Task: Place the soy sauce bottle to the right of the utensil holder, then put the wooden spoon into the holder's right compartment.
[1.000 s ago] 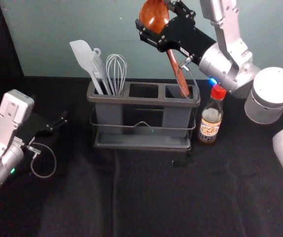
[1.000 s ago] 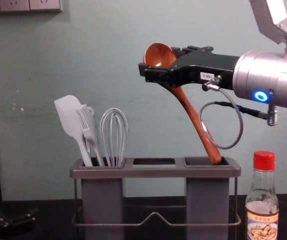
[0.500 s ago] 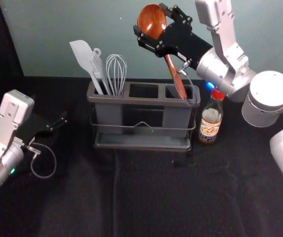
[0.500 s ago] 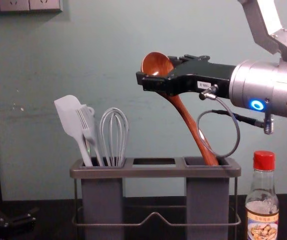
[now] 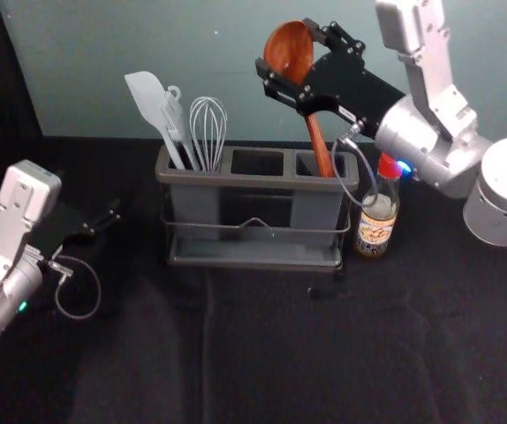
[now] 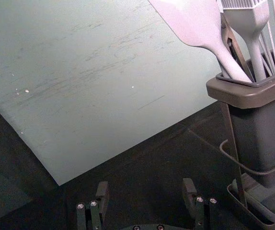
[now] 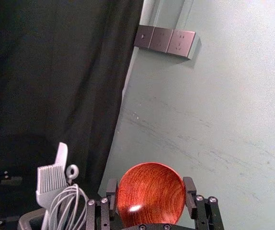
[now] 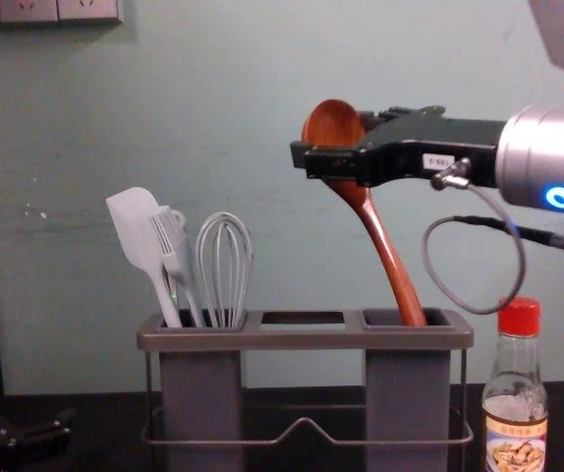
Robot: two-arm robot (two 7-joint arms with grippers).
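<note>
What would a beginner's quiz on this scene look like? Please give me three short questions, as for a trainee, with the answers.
1. Which one holds the wooden spoon: (a) left gripper or (b) right gripper?
2. True or false: the soy sauce bottle stands to the left of the utensil holder.
3. Fill in the blank: the whisk stands in the holder's ____ compartment.

Key: 1. b; 2. false; 3. left.
</note>
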